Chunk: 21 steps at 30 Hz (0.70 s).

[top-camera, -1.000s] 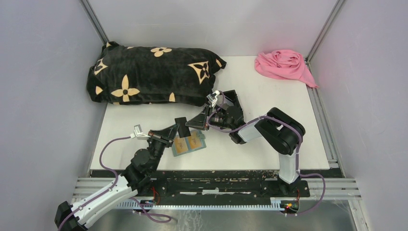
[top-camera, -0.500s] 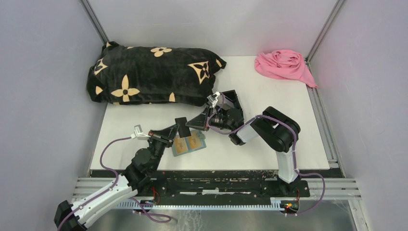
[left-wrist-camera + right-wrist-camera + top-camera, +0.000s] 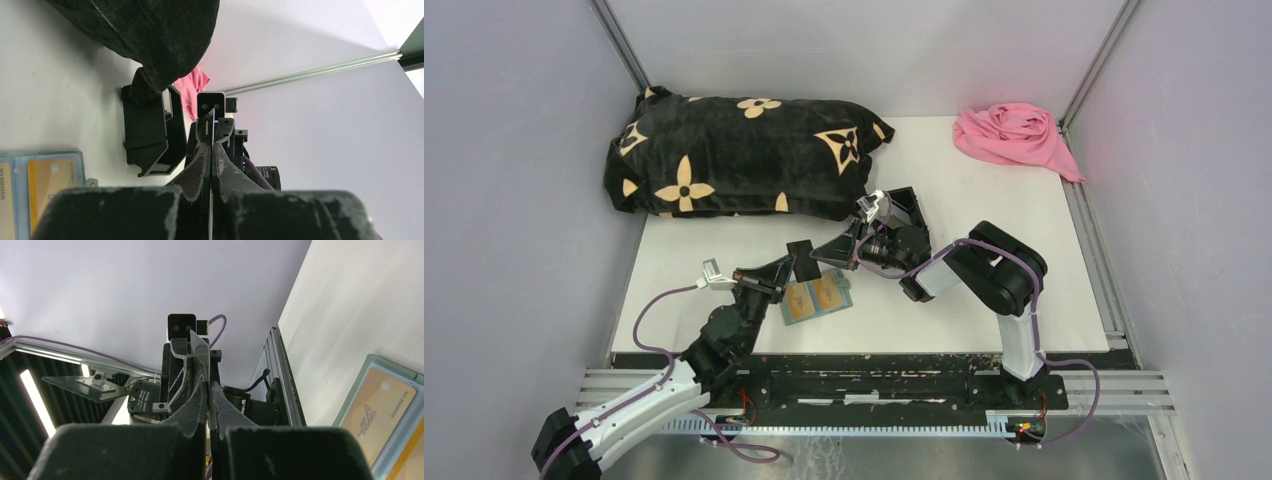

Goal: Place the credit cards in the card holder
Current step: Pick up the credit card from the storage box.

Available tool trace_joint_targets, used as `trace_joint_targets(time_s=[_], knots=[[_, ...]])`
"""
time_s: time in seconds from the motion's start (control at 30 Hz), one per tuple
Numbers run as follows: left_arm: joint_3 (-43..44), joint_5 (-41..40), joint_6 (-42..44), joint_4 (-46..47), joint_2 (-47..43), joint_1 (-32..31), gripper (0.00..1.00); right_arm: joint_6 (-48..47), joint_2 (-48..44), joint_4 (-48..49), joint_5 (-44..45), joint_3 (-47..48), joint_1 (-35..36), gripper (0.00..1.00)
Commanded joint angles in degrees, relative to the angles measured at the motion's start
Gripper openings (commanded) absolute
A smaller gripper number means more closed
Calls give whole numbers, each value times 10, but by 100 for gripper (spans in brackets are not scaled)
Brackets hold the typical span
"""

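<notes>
The sage-green card holder [image 3: 847, 293] lies open on the table between the two grippers, with two tan credit cards [image 3: 827, 293] in its slots. It also shows in the left wrist view [image 3: 50, 155] and in the right wrist view [image 3: 374, 363]. My left gripper [image 3: 801, 262] and right gripper [image 3: 833, 251] meet tip to tip just above the holder's far edge. Each is shut on the same thin black card, which stands edge-on in the left wrist view [image 3: 214, 122] and shows as a pale sliver in the right wrist view [image 3: 201, 347].
A black open-topped box [image 3: 911, 213] stands just behind the right gripper and shows in the left wrist view [image 3: 150, 135]. A black flower-patterned cushion [image 3: 734, 155] fills the back left. A pink cloth [image 3: 1014, 135] lies at the back right corner.
The right arm's elbow has shifted a little to the left. The grippers and the card holder stay where they were.
</notes>
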Motion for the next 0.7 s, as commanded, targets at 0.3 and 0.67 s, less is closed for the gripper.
trace_joint_targets(time_s=[0.3,0.67], knots=[[-83,-5,-29,-160,-136,-4,57,-116,-85,-187,-10,-12,16,1],[-69,-40,-28,-296,-150,-5,56,-416,-211,-732,125,84,30,1]])
